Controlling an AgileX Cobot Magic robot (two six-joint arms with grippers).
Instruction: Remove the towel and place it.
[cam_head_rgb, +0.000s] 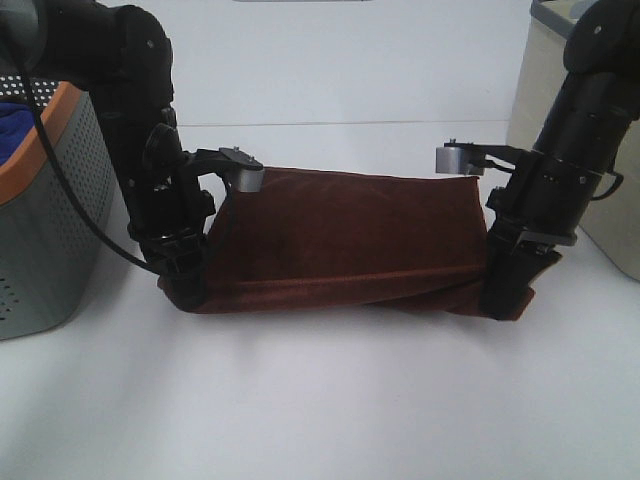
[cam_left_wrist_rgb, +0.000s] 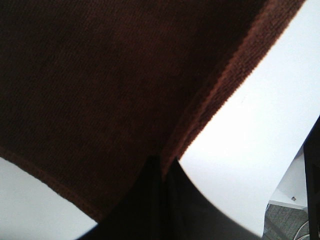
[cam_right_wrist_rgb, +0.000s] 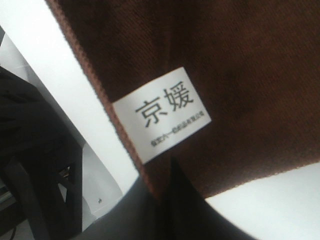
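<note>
A dark brown towel (cam_head_rgb: 350, 240) is stretched between my two grippers just above the white table (cam_head_rgb: 320, 400), its lower edge sagging onto it. My left gripper (cam_head_rgb: 185, 275) is shut on the towel's left corner. My right gripper (cam_head_rgb: 505, 295) is shut on its right corner. The left wrist view shows the towel (cam_left_wrist_rgb: 110, 80) pinched between the dark fingers (cam_left_wrist_rgb: 130, 215). The right wrist view shows the towel (cam_right_wrist_rgb: 240, 60) with a white label (cam_right_wrist_rgb: 162, 120) printed with Chinese characters, held between the fingers (cam_right_wrist_rgb: 140, 215).
A grey perforated basket (cam_head_rgb: 50, 220) with an orange rim stands at the left, blue cloth inside it. A beige bin (cam_head_rgb: 560, 100) stands at the back right behind the right arm.
</note>
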